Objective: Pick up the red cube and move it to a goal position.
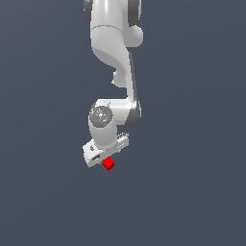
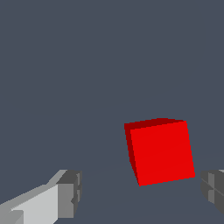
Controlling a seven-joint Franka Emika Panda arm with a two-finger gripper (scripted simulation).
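The red cube (image 2: 161, 151) is a small bright red block with plain faces. In the wrist view it lies between my two fingertips, close to one grey pad (image 2: 213, 191) and well apart from the other (image 2: 70, 193). Neither pad touches it. My gripper (image 2: 142, 193) is open, with the jaws wide on both sides of the cube. In the exterior view the white gripper (image 1: 106, 156) points down and the cube (image 1: 109, 165) shows just under the hand. The fingertips themselves are hard to make out there.
The ground (image 1: 192, 192) is a plain dark grey-blue surface. The white arm (image 1: 113, 43) comes down from the top of the exterior view. No goal marker shows in either view.
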